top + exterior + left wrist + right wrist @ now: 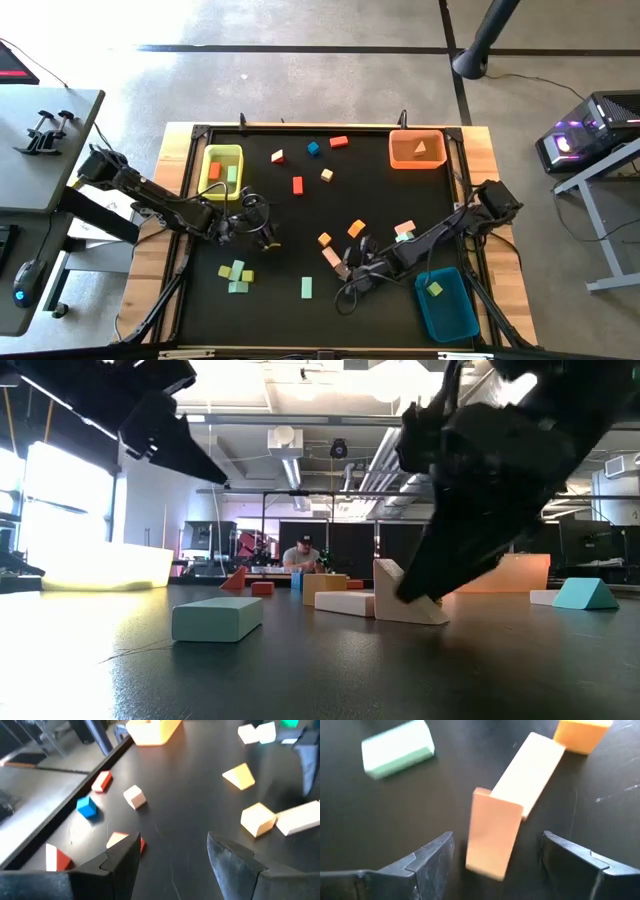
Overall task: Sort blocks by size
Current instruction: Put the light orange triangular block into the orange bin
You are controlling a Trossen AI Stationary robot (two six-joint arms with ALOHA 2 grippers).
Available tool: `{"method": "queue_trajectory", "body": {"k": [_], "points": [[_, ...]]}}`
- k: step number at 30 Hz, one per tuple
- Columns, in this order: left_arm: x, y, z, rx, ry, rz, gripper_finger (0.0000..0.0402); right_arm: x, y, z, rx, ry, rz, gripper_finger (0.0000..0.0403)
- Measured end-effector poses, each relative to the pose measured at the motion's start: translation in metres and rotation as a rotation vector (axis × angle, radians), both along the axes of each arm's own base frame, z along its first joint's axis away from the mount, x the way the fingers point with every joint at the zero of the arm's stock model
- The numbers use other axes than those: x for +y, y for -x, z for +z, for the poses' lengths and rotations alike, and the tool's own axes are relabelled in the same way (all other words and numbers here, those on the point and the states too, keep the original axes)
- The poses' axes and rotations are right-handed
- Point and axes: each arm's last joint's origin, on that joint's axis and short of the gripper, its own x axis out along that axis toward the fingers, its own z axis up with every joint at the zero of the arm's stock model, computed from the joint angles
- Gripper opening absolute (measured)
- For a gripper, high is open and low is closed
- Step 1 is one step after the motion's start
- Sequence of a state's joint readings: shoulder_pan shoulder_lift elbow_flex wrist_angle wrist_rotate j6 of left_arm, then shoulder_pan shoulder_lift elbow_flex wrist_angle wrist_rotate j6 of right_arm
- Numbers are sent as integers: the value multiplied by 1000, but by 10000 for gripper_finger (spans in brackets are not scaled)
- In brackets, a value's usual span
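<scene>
Right pincer low over the tabletop, lower right of centre in the high view. Fingers spread apart, straddling a pink-tan block without touching it. The block stands tilted on edge, leaning against a pale bar behind it; an orange block sits at the bar's far end, a mint bar well apart. Likely step: closing on the pink-tan block for sorting. Its lean makes the grip awkward; it could tip or nudge the pale bar as the fingers close.

Left pincer at left centre of the high view, fingers apart, nothing between them. It looks across scattered blocks: a blue cube and a red block near the tabletop's edge.

Bins: yellow bin upper left, orange bin upper right, blue bin lower right, each holding a block or two. Most blocks still loose on the tabletop, so sorting looks early.
</scene>
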State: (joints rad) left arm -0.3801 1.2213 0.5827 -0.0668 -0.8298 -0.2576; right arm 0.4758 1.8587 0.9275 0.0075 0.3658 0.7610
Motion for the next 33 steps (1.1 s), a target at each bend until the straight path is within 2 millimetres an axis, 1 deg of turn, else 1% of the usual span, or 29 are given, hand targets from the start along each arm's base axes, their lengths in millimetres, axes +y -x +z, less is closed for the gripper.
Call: {"method": "queue_trajectory", "body": {"k": [3,5,9,14,16,18,20,21,23,25,27,30,33], "points": [[1,-3,3,-17,-25,-17,215,-7,5,-10,-51,-29,-27,284],[2,-5,5,-24,-45,-26,215,-11,9,-14,-71,-34,-42,270],[6,-7,7,-23,-68,-30,215,-14,13,-19,-81,-7,-55,217],[12,-9,6,-12,-71,-9,215,-17,13,-19,-75,16,-52,143],[14,-9,6,-11,-71,-4,215,-18,13,-17,-75,18,-55,124],[14,-9,6,-10,-71,0,215,-20,17,-12,-56,24,-61,124],[14,-9,6,-9,-72,-1,215,-23,23,-1,-16,37,-70,124],[14,-9,6,-8,-73,-1,215,-25,26,8,-2,51,-87,124],[14,-9,6,-7,-73,-2,215,-30,34,33,16,97,-131,124],[14,-9,6,-5,-74,-2,215,-43,45,56,60,173,-184,124],[14,-9,6,-3,-77,-4,215,-66,56,78,113,236,-254,124],[14,-9,6,2,-89,-11,215,-115,74,103,202,287,-380,124],[14,-9,6,11,-104,-19,215,-168,93,114,334,349,-486,124]]}}
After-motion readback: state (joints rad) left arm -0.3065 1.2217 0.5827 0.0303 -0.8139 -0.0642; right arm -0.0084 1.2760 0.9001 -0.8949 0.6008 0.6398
